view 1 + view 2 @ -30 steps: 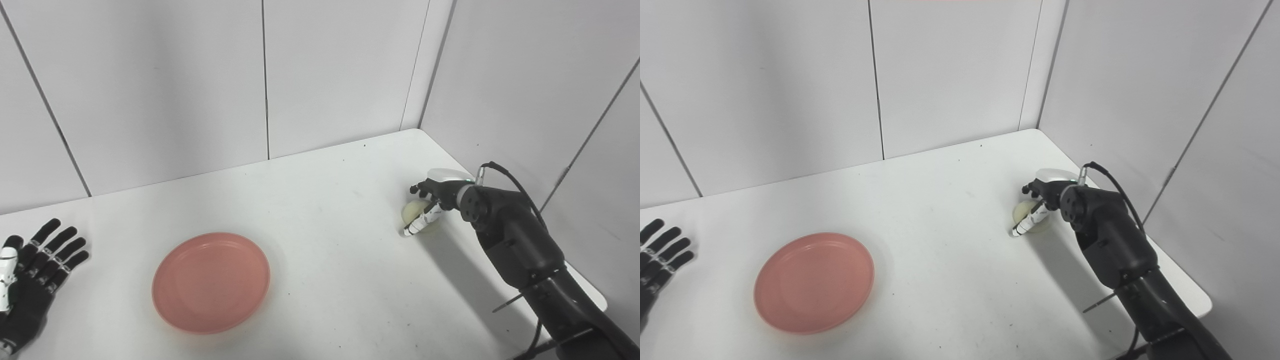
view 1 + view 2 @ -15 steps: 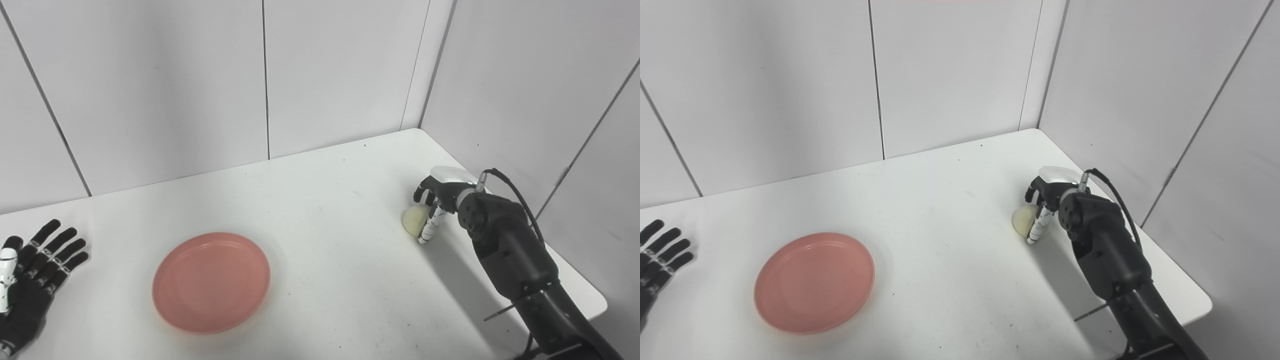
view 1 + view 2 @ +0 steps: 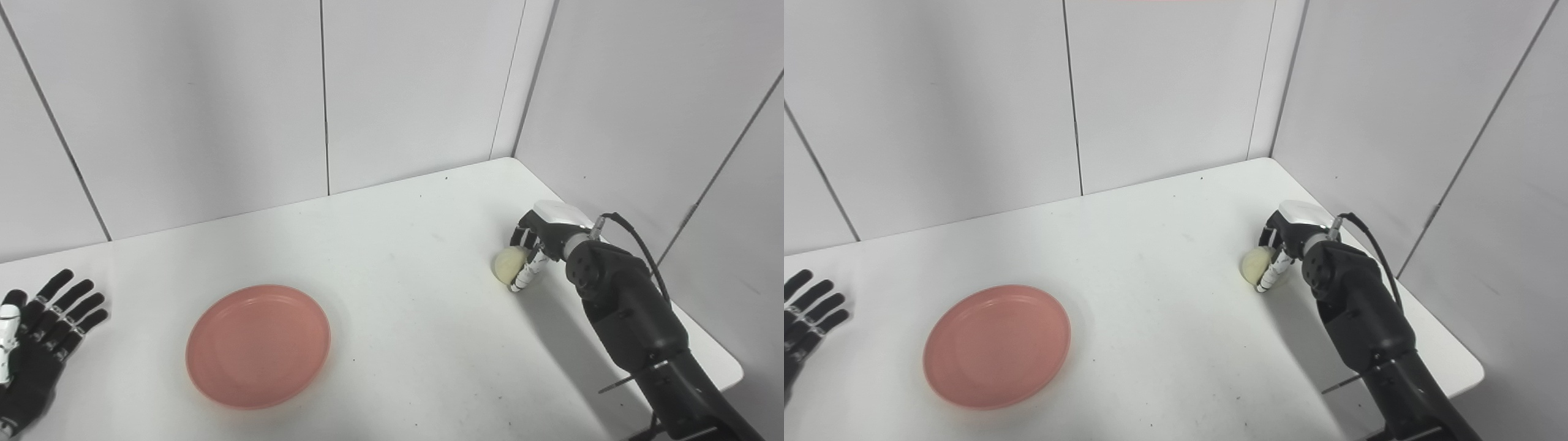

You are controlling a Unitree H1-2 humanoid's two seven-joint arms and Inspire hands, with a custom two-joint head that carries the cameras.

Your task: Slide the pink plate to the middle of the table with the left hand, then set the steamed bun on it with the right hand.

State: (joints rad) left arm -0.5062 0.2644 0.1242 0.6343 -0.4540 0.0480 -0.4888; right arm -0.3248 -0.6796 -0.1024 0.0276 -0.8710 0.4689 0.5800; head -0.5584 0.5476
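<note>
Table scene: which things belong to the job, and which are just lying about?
Job: plate; bun; right robot hand, fingers around the bun; left robot hand, open, apart from the plate.
Lying about: nothing but the table.

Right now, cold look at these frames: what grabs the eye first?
The pink plate stands out most, the only colour on the white table, lying left of centre near the front. Next comes the black right arm reaching to the far right of the table, where the right hand curls around the pale steamed bun. The left hand rests at the left edge, fingers spread, holding nothing.
</note>
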